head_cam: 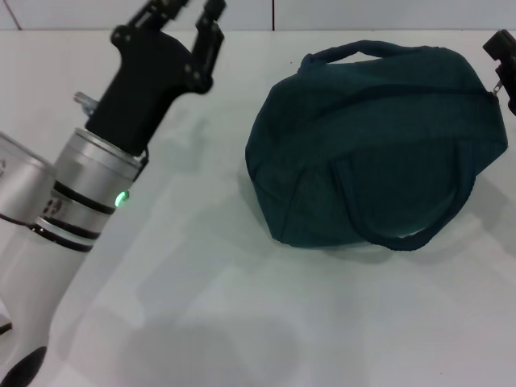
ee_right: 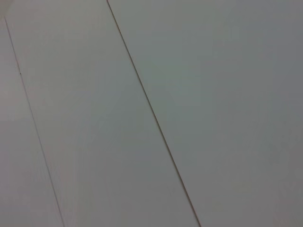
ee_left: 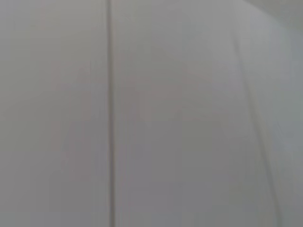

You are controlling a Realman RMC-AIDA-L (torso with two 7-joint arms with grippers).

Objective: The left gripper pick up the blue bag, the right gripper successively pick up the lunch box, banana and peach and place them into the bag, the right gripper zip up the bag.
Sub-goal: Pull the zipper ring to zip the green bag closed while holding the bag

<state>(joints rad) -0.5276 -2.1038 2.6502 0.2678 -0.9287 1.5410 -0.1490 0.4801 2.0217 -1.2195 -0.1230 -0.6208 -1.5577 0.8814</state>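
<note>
The blue bag (head_cam: 379,145) lies on the white table (head_cam: 242,322) right of centre, dark teal, with one handle draped over its front and the other arching at its far side. Its top seam looks closed. My left gripper (head_cam: 187,18) hovers at the far left, well clear of the bag, open with nothing between its fingers. A small black part of my right gripper (head_cam: 501,50) shows at the right edge, just by the bag's far right end. The lunch box, banana and peach are out of view. Both wrist views show only pale panels with thin seams.
My left arm (head_cam: 72,201) crosses the table's left side from the near corner up to the far edge. A wall panel line (head_cam: 272,14) runs behind the table.
</note>
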